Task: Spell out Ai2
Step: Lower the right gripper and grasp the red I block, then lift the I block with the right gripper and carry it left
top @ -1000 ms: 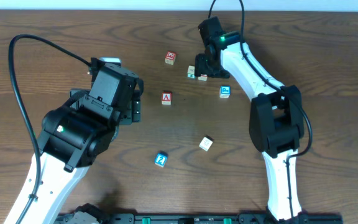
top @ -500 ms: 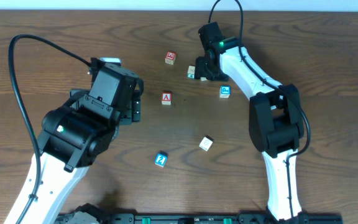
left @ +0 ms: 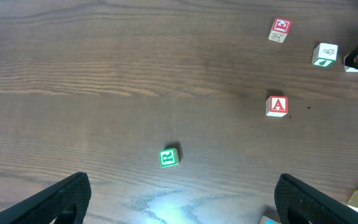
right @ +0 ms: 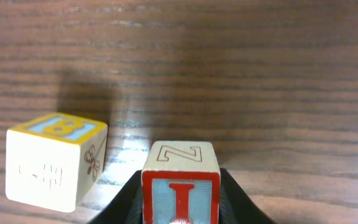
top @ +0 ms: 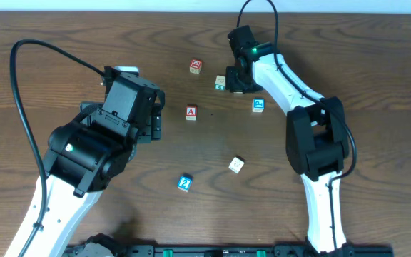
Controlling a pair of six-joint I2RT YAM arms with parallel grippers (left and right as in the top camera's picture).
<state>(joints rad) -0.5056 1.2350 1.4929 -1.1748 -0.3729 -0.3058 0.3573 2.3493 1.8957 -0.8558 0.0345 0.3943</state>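
Note:
In the right wrist view my right gripper [right: 180, 202] is shut on the I cube [right: 181, 186], one dark finger on each side of it, its red I on a pale red-bordered face turned to the camera. From overhead the right gripper [top: 235, 83] covers that cube at the back of the table. The A cube [top: 191, 112] [left: 278, 105] lies alone near the middle. A blue cube with a white mark like a 2 [top: 185, 183] sits nearer the front. My left gripper [top: 156, 118] [left: 182, 208] stands wide open left of the A cube, holding nothing.
A yellow-bordered cube [right: 55, 163] [top: 220, 83] sits close to the left of the held cube. Nearby are a red-faced cube [top: 195, 66], another blue cube [top: 258, 105] and a plain cube [top: 237, 165]. A green-faced cube [left: 169, 157] lies ahead of the left gripper.
The right gripper has moved down and closed its jaws on the I cube, which now sits hidden under it from overhead. The left arm has not moved.

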